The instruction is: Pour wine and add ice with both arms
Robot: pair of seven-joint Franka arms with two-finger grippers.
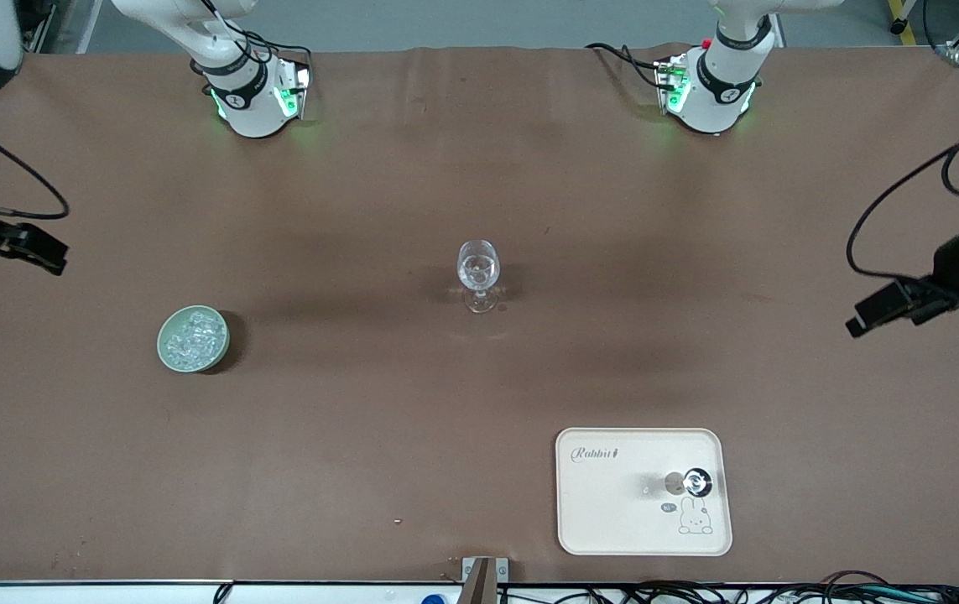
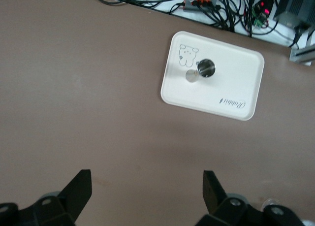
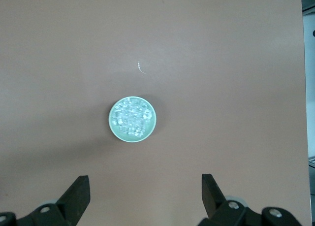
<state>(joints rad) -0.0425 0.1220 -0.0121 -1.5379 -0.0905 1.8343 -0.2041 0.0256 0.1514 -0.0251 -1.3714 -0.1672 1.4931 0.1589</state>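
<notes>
Brown counter (image 1: 479, 168): paper-covered top is carrying everything, both arm bases standing along its edge farthest from the front camera.
Wine glass (image 1: 478, 275): standing upright on its stem near the middle of the counter, looking clear; whether any wine or ice is sitting in it, I cannot tell from here.
Ice bowl (image 1: 193, 338): pale green, piled with clear cubes, resting toward the right arm's end, a little nearer the front camera than the glass and well apart from it.
Tray (image 1: 605, 520): cream with a rabbit print, lying nearest the front camera, toward the left arm's end.
Bottle (image 1: 696, 481): showing as a dark shiny round top on the tray, seen from straight above, so its height and fill are staying hidden.
Left tool (image 2: 147, 186): hanging up in the air over the counter's left-arm end, fingers spread wide, gripping nothing, its camera looking toward the tray.
Right tool (image 3: 145, 186): hovering high over the bowl, fingers also standing wide apart and carrying nothing.
Stage: bottle on tray, bowl full, both tools free; that is fitting a scene with pouring ahead just as well as one with everything set back.
Risk: the tall stemmed glass is looking tippy, so a nudge from either tool or the bottle neck could be toppling it.
Risk: slick cubes could be slipping from the fingers and skittering across the counter.
Risk: both arms reaching for the centre together could be colliding over the glass.
</notes>
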